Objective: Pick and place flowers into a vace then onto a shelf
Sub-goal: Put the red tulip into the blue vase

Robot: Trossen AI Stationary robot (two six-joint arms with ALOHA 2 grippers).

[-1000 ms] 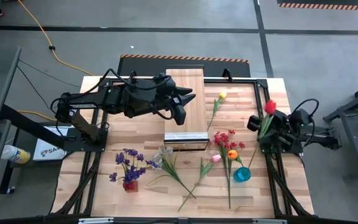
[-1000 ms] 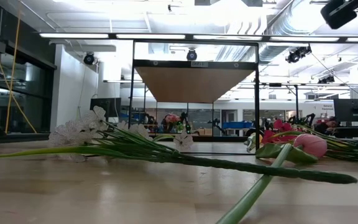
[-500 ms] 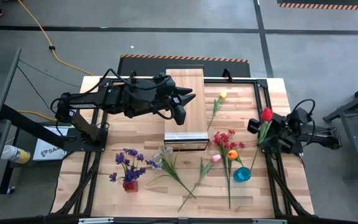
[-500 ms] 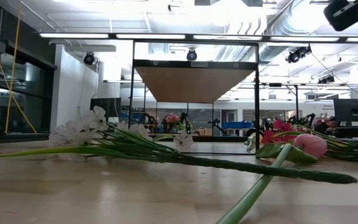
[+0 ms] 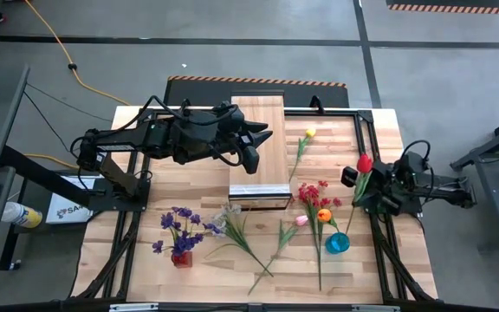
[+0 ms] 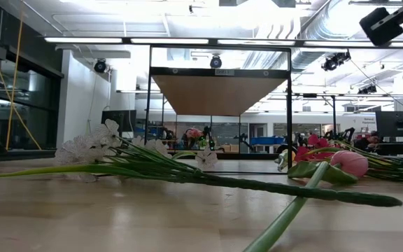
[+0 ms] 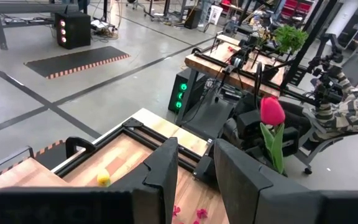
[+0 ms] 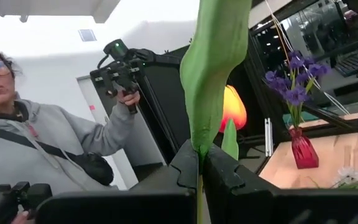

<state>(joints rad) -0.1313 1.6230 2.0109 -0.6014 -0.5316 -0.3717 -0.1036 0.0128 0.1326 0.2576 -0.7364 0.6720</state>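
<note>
My right gripper (image 5: 360, 185) stands at the table's right edge, shut on a red tulip (image 5: 365, 162). Its stem slants down toward a blue vase (image 5: 337, 243). My left gripper (image 5: 251, 149) hovers open over the pale wooden shelf (image 5: 258, 113), nothing between its fingers (image 7: 194, 177). Lying flat on the tabletop are a yellow tulip (image 5: 310, 133), a red spray (image 5: 314, 191), an orange tulip (image 5: 324, 214), a pink tulip (image 5: 301, 220) and a white spray (image 5: 229, 213). Purple flowers (image 5: 180, 224) stand in a red vase (image 5: 180, 257). My right gripper pinches the red tulip's green stem and leaf base (image 8: 199, 152) between its two fingers, well below the head. The fingers come nearly level from the table's right side and lie across the stem. The tulip is lifted clear and stands roughly upright, its head (image 7: 272, 111) above the fingers.
A black frame rail (image 5: 362, 117) borders the tabletop. In the low view long green stems (image 6: 285, 190) and the pink tulip (image 6: 348, 162) lie across the near boards. A person in a grey hoodie (image 8: 48, 149) stands beyond the table.
My right gripper has turned at the wrist while staying shut. The red tulip's head has swung a little toward the table's left and near edges.
</note>
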